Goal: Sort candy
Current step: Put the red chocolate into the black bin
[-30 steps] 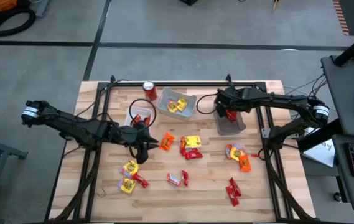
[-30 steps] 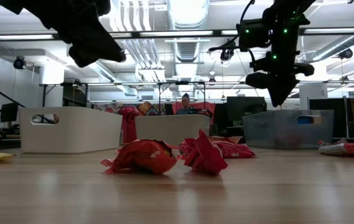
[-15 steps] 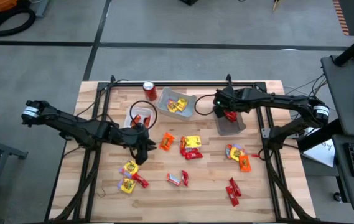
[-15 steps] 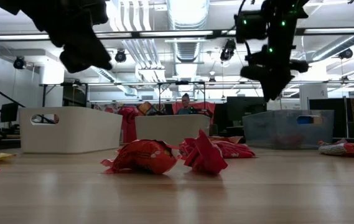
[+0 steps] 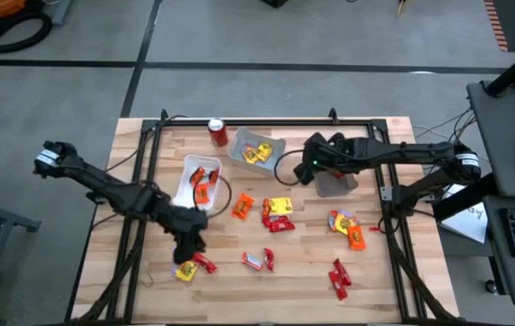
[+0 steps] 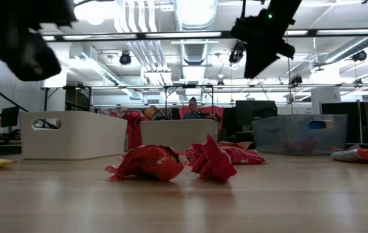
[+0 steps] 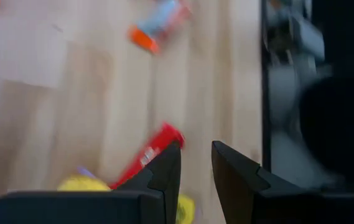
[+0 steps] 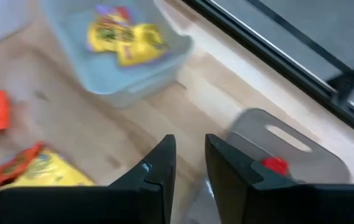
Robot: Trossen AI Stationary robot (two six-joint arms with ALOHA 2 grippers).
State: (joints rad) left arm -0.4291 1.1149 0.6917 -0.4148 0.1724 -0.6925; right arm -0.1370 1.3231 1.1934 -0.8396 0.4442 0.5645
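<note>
Since the earlier frame, the left gripper [image 5: 187, 246] had swung from the table's centre toward seven o'clock and hung over the yellow and red sweets [image 5: 193, 266] there. The right gripper [image 5: 307, 169] had drawn back from over the grey bin [image 5: 338, 184] toward the table's middle, at about one o'clock.

Both sets of fingers stood slightly apart with a narrow gap, and neither pinched anything; the left wrist view showed a red wrapper [image 7: 149, 155] on the wood just beyond the left fingertips.

By my judgement the sorting was partly done. The white bin [image 5: 185, 180] at eleven o'clock held orange and red pieces [image 5: 204, 180], the pale tray [image 5: 272, 157] at twelve o'clock held yellow ones [image 5: 256, 154], and the grey bin held a red piece [image 8: 274, 165]. Much candy remained loose on the wood: an orange piece [image 5: 243, 206] and a yellow-red cluster [image 5: 278, 213] near centre, a pair [image 5: 259, 261] at six o'clock, a mixed cluster [image 5: 348, 227] at four o'clock, and red ones [image 5: 338, 278] at five o'clock. A red soda can [image 5: 217, 132] stood at twelve o'clock, by the far edge.
</note>
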